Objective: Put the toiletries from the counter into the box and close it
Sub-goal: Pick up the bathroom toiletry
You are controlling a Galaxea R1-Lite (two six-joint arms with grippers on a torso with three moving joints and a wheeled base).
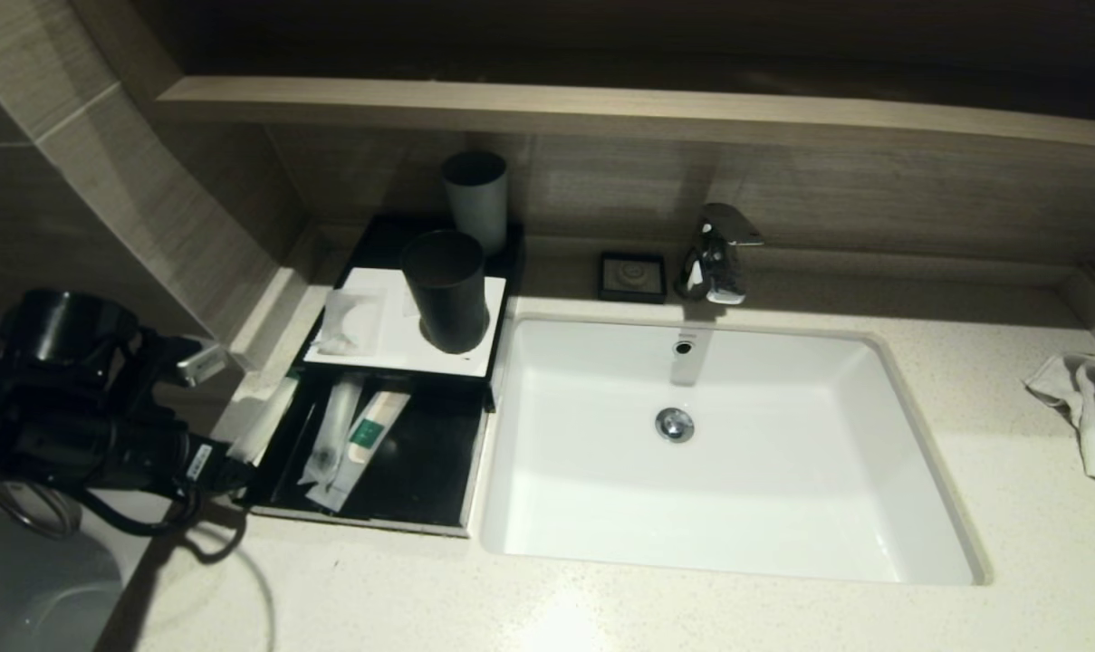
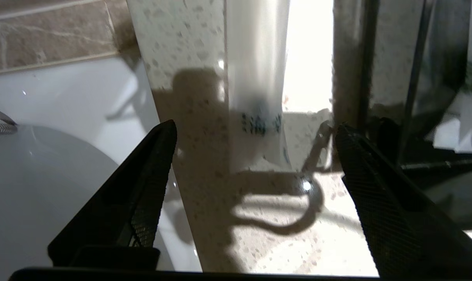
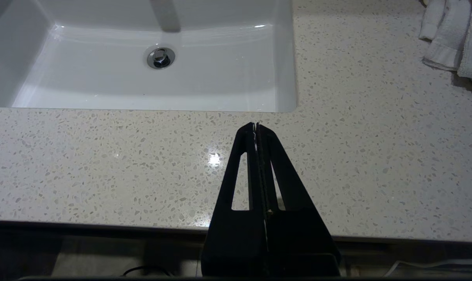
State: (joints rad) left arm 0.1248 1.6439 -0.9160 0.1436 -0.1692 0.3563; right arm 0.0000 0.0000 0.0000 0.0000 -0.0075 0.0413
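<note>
Left gripper (image 2: 255, 130): was seen at the counter's left end, beside the drawer's outer wall; its two black, textured, wedge-shaped fingers (image 2: 142, 183) were spread wide, with nothing clasped between them.
Long packet (image 2: 257, 78): a translucent white plastic sleeve with dark printing near its end was seen lying on the counter just outside the drawer's left edge, in line with the gap between the fingers but not gripped; in the head view it showed as a pale strip (image 1: 266, 418).
Drawer (image 1: 420, 471): a shallow glossy black tray was found slid out toward the counter's front.
Packets in drawer: a plain narrow sleeve (image 1: 334, 427) and a green-labelled one (image 1: 366, 439) were seen lying side by side, slightly slanted, on the black floor.
Box (image 1: 393, 349): low, black and rectangular, with a flat white top panel.
Square packet (image 1: 352, 317): a clear sachet with a round white pad was seen on the white panel's left part.
Cups: a dark cylindrical one (image 1: 445, 290) was standing on the panel, a grey one (image 1: 476, 199) behind it.
Counter (image 3: 103, 156): pale speckled stone, polished, with a smooth white rectangular basin (image 1: 737, 453) set in.
Right gripper (image 3: 256, 127): was held parked over the counter's front edge, its black fingers pressed together on nothing.
</note>
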